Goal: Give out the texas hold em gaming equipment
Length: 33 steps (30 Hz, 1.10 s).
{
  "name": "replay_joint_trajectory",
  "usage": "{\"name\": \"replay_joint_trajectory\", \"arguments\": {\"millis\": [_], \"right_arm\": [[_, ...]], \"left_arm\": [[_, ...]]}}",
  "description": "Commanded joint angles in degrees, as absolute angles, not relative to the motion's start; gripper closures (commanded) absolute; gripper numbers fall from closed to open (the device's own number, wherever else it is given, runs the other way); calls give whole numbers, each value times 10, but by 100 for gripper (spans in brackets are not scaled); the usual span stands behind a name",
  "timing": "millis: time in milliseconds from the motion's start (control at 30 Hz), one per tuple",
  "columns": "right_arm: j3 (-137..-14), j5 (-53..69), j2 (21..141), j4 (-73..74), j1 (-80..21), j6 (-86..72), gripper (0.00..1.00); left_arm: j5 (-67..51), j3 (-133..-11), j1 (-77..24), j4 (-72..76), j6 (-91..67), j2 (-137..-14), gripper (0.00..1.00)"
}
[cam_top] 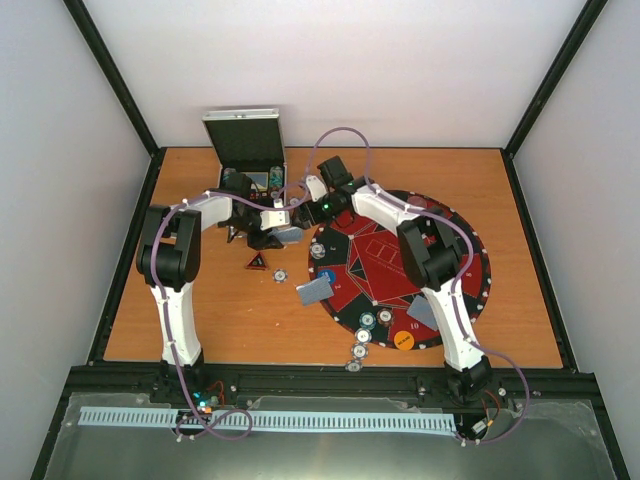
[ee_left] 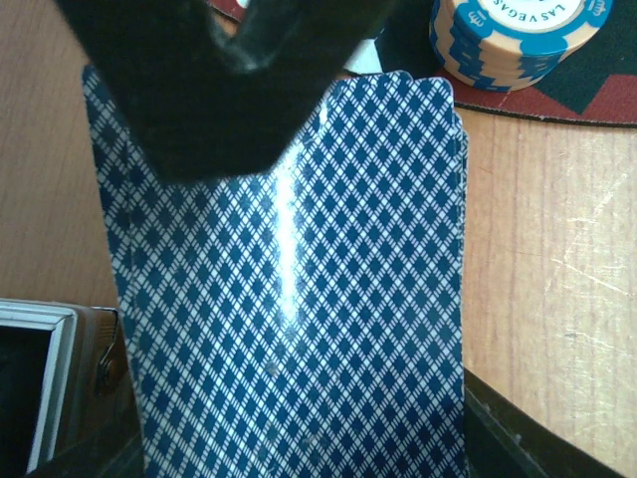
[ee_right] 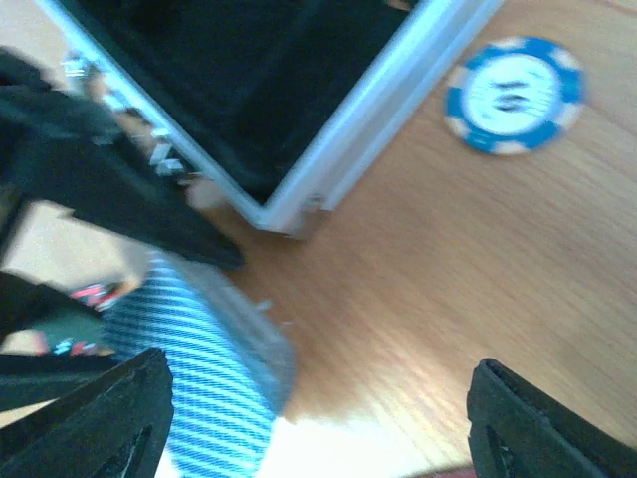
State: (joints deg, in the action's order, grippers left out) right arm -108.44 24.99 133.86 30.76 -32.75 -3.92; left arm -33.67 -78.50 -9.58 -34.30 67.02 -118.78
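Where the wooden tabletop (cam_top: 215, 320) reaches its far side, an open case (cam_top: 243, 135) with bright aluminium rims and a black lining stands with its lid up. Both arms crowd just in front of it, with a purple cable (cam_top: 345, 135) looping over them. The left tool (cam_top: 272, 232) is clamped on a stack of playing cards (ee_left: 299, 299), one dark finger above and one below. The card backs are glossy, printed with a blue-and-white diamond lattice, and round-cornered (several edges show stepped along one side). Just past the cards' far end, a stack of poker chips (ee_left: 518, 40), orange and blue with a pale face lettered LAS VEGAS, sits at the rim of the round black-and-red mat (cam_top: 370, 265). The right tool (ee_right: 318, 428) hangs with its fingers spread wide and nothing between them, over bare wood beside the case's corner. The held cards lie near one of its fingers, and a single blue-and-white chip (ee_right: 513, 95) lies flat farther ahead. A loose card (cam_top: 313, 291) overlaps the mat's left edge, and an orange marker disc (cam_top: 403, 340) and a row of chips (cam_top: 358, 345) sit by its near edge.
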Motion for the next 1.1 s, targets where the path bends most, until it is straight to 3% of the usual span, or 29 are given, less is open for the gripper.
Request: {"name": "replay_joint_trajectory", "arguments": {"millis": [0, 500, 733, 833, 1067], "right_arm": [[-1086, 427, 1328, 266, -322, -42, 18], [-1108, 503, 1412, 216, -309, -148, 22], [-1117, 536, 1424, 192, -313, -173, 31], [-1131, 540, 1427, 203, -314, -168, 41], [-1148, 566, 1416, 209, -314, -176, 84]], "left_arm": [[-344, -799, -95, -338, 670, -1202, 43], [-365, -835, -95, -367, 630, -1188, 44], [-376, -864, -95, -386, 623, -1187, 44], [-376, -865, -95, -387, 623, -1186, 44], [-363, -864, -95, -379, 646, -1172, 44]]}}
